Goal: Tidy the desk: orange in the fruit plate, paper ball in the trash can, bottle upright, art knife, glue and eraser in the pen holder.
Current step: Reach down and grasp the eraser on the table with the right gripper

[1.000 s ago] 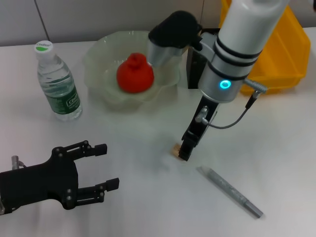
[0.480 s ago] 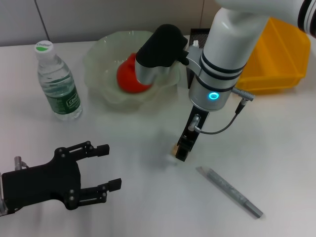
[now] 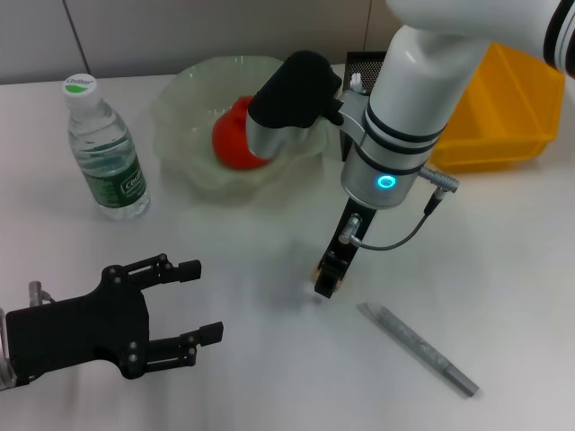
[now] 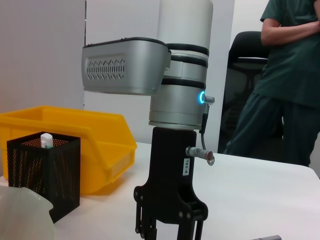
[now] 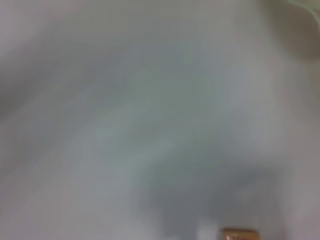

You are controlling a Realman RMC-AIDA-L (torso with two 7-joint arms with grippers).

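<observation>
Right pincer (image 3: 325,285) low over bench (image 3: 503,269), finger state unclear | eraser (image 3: 320,272) at its tips, knife (image 3: 418,348) just beside | left pincer (image 3: 193,301) apart, idle | risk: off-centre closing flicks eraser away

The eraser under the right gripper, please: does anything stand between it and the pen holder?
Nothing on the table does. The eraser lies at the right gripper, and the bare table runs back to the pen holder; only the right arm itself hangs over that stretch.
</observation>
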